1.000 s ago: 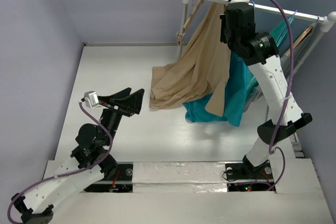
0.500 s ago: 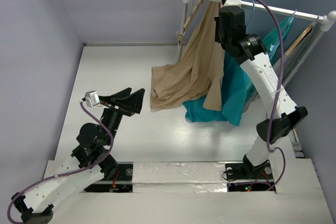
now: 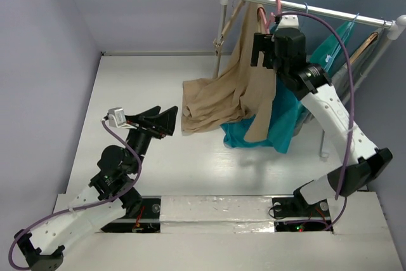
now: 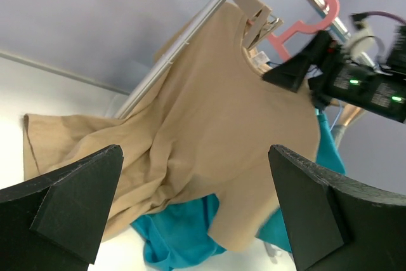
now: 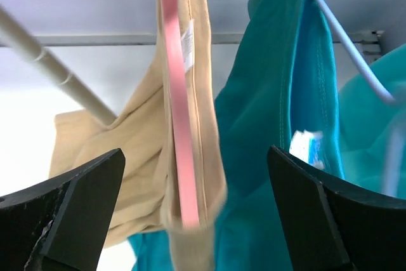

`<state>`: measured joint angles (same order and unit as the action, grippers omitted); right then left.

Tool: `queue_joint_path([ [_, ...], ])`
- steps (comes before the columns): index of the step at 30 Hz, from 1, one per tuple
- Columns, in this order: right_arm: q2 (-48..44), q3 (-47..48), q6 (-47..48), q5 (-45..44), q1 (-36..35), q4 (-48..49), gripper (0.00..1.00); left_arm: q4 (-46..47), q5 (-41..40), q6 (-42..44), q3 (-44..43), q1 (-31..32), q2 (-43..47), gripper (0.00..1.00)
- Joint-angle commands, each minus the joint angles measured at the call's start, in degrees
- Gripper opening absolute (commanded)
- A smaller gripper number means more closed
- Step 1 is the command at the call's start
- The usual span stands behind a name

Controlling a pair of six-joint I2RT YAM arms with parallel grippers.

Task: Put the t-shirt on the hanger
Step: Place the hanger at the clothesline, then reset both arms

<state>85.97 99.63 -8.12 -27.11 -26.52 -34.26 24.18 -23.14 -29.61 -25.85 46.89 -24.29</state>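
The tan t-shirt [image 3: 244, 80] hangs on the pink hanger [image 3: 276, 3], whose hook sits over the metal rail [image 3: 330, 13]. The shirt's lower part trails onto the white table. My right gripper [image 3: 261, 49] stands open just beside the shirt's neck and holds nothing. In the right wrist view the pink hanger [image 5: 179, 125] arm runs down inside the t-shirt [image 5: 136, 150], between my open fingers and clear of them. My left gripper [image 3: 162, 122] is open over the table, left of the shirt, and empty. Its wrist view shows the t-shirt [image 4: 216, 118] and the pink hanger [image 4: 304, 25] on the rail.
Teal garments [image 3: 282, 122] hang behind and right of the shirt on thin pale-blue hangers [image 5: 352, 49]. A wooden brace of the rack is near the rail's right end. The white rack post [image 3: 221, 26] stands at the back. Grey walls enclose the table.
My right gripper has opened, let go of the hanger and drawn back down from the rail. The hanger with the shirt now hangs from the rail. The left arm barely moved.
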Motion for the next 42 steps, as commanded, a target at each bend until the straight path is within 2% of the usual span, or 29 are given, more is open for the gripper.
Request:
queue_joint_path([
  [1,-10.26,-2.94,-1.63,2.94,0.33,7.71,1.00,2.45,-1.12,1.57,-0.08,0.22,-1.19,0.99],
  [6,-21.97,-13.39,-3.91,9.43,0.33,13.07,1.00,1.57,-2.53,2.36,-0.61,0.22,-3.12,0.99],
  [9,-29.44,-17.53,-4.80,16.46,0.33,16.58,1.00,1.13,-2.71,2.45,-1.31,0.22,-5.05,0.99],
  [13,-38.84,-24.90,-5.41,33.03,0.33,22.56,1.00,1.04,-1.48,1.57,-3.06,0.22,-7.34,0.99],
  [16,-47.96,-29.66,-7.34,37.65,0.33,29.24,1.00,0.78,0.10,0.52,-4.64,0.22,-8.31,0.99],
  [21,-62.13,-41.70,-12.09,38.45,0.33,39.78,1.00,1.48,3.62,-0.98,-6.49,0.22,-8.14,0.99],
  [30,-81.38,-48.04,-10.52,34.68,0.33,41.55,1.00,-6.86,4.33,1.30,-14.40,0.22,-2.97,0.99],
  [37,-87.80,-49.01,-7.09,28.10,0.33,39.18,1.00,-8.98,4.06,5.96,-18.10,0.22,2.58,0.99],
  [42,-87.56,-49.98,-6.82,25.01,0.33,38.22,1.00,-10.82,4.15,6.14,-17.75,0.22,2.50,0.99],
])
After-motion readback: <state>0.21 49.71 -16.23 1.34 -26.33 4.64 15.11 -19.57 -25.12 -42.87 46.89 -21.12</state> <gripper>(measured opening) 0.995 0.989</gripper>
